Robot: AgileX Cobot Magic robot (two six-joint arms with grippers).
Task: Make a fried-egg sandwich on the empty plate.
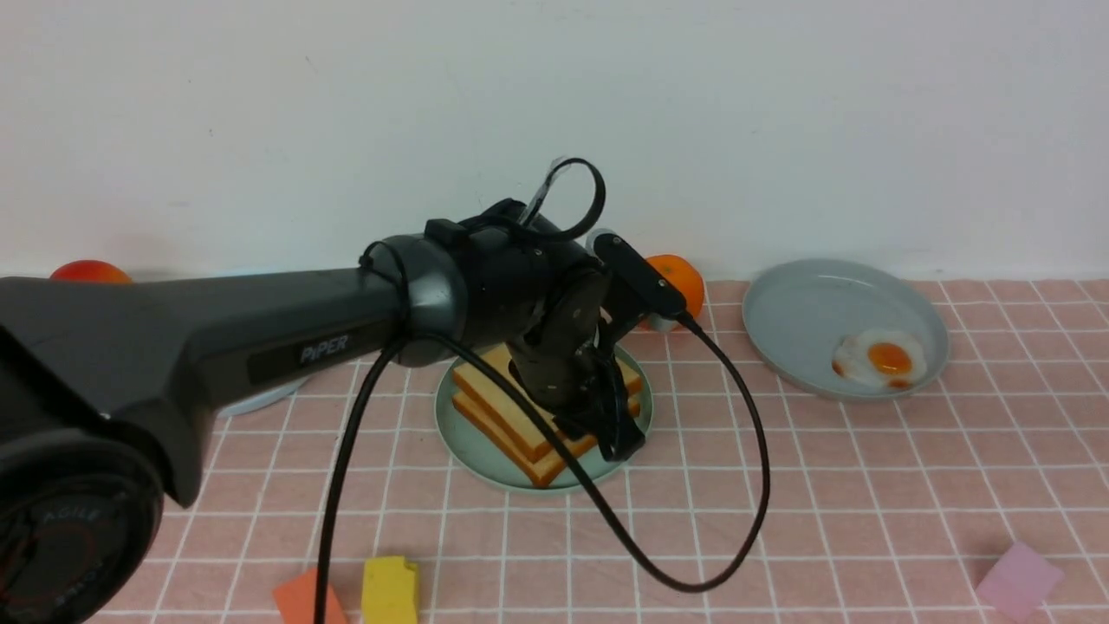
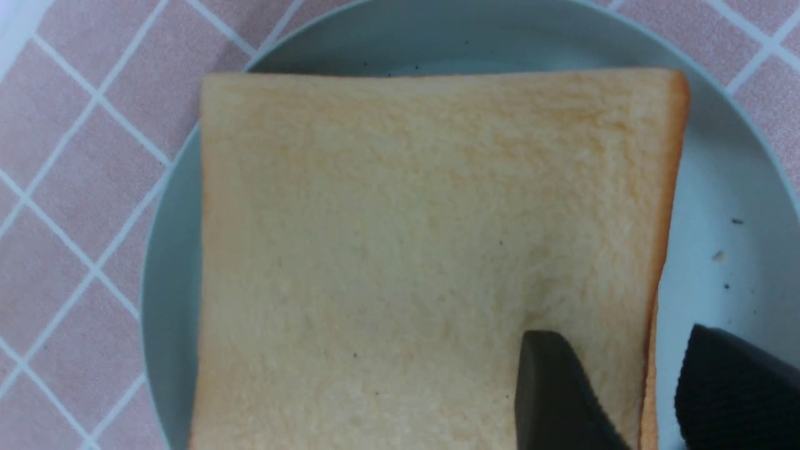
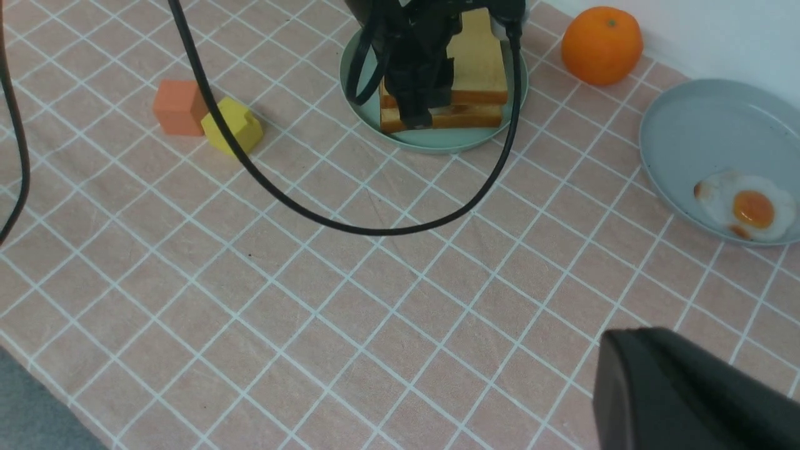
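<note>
Two toast slices (image 1: 520, 438) lie stacked on the mint-green plate (image 1: 468, 451), the upper one (image 2: 400, 250) filling the left wrist view. My left gripper (image 2: 625, 340) is open right over the stack's edge: one finger hovers over the top slice, the other beside its crust above the plate rim (image 2: 725, 187). The fried egg (image 1: 884, 358) lies alone in the grey-blue plate (image 1: 806, 303) at the right. My right gripper (image 3: 625, 356) is shut and empty over bare cloth, well away from the egg (image 3: 747, 203).
An orange (image 1: 680, 277) sits behind the stack, another orange-red fruit (image 1: 87, 271) at the far left. A light blue plate (image 1: 260, 399) peeks from under my left arm. Orange (image 1: 299, 598), yellow (image 1: 390, 589) and pink (image 1: 1018, 581) blocks lie near the front edge.
</note>
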